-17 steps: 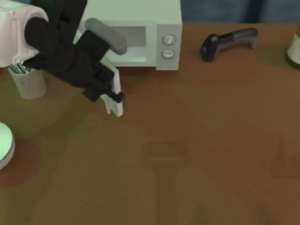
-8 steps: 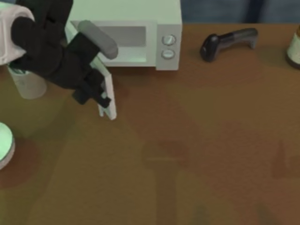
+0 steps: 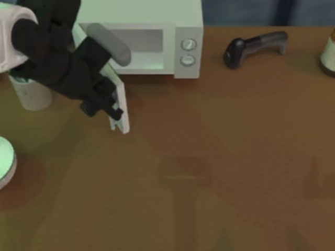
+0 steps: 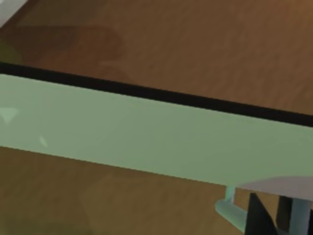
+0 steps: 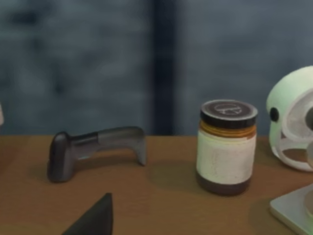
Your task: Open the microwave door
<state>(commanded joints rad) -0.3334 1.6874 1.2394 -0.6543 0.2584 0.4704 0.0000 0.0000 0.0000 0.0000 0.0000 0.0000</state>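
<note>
Top view: microwave [image 3: 157, 31] at table's [image 3: 220, 172] far left-centre edge. Microwave door [image 3: 119, 107] swung outward, edge-on, free end toward table front. Left gripper [image 3: 107, 109] at door's free end, clamped on it. Scanner [image 3: 254, 47] right of microwave. Cup [image 3: 32, 94] left.

Left wrist view: door [image 4: 146, 139] fills frame as pale green band, handle [image 4: 234, 215] at corner.

Right wrist view: scanner [image 5: 95, 149], jar [image 5: 226, 147]; right gripper finger tip at bottom.

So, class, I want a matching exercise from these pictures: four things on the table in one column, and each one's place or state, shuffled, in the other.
Things:
1. microwave door
2. scanner
3. jar
4. left gripper

Places or states:
A. lying right of the microwave
B. at the door's free edge
C. swung open
D. upright, dark lid on

Pairs: 1-C, 2-A, 3-D, 4-B
</note>
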